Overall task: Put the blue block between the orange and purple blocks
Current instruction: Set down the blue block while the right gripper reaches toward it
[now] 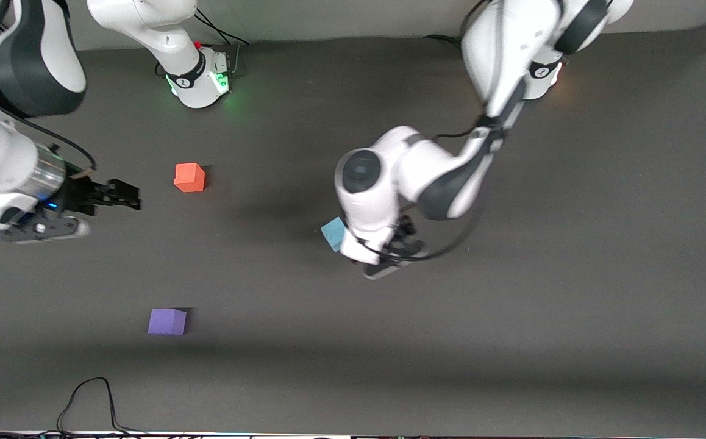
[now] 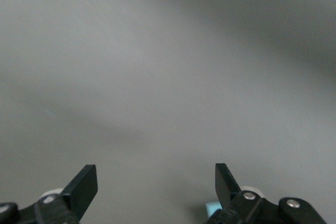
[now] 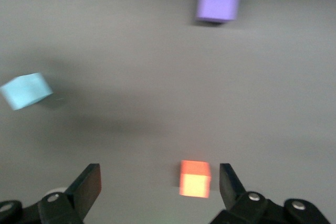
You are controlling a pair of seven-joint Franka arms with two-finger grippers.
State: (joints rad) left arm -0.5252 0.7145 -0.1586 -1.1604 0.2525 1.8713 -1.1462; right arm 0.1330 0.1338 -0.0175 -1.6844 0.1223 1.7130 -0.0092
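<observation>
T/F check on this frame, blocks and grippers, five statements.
1. The blue block lies between the orange block and the purple block. False: it lies off toward the left arm's end, beside the left gripper.
2. The left gripper is open and holds nothing. True.
3. The purple block is nearer the front camera than the orange block. True.
4. The right gripper is shut on the orange block. False: it is open and empty.
5. The orange block is stacked on the purple block. False: they lie apart on the table.
</observation>
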